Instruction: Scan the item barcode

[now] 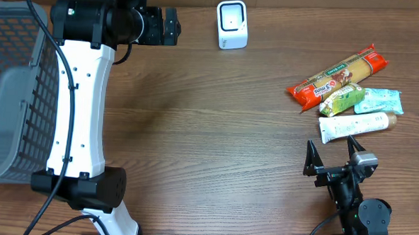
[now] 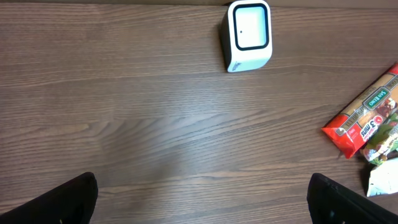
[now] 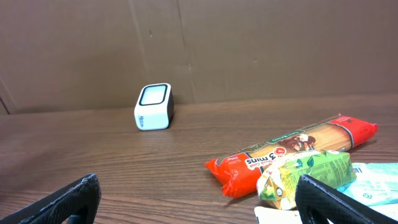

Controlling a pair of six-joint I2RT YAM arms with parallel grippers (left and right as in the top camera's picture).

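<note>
You are just starting: left fingers [image 2: 68, 202] and right fingers [image 1: 311, 160] are gaping empty; the red plastic pasta packet [image 1: 339, 73] is lying ungrasped.

I see a brown wood-grain counter [image 1: 216, 132]; a white scanner [image 1: 232, 24], black-framed; a red and yellow pasta packet [image 1: 339, 77]; a green pouch [image 1: 343, 99].

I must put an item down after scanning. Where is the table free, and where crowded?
Free: the table middle, between scanner, left arm and right claw. Crowded: the right side, where pasta pack, green packet, teal packet and tube lie together.
</note>
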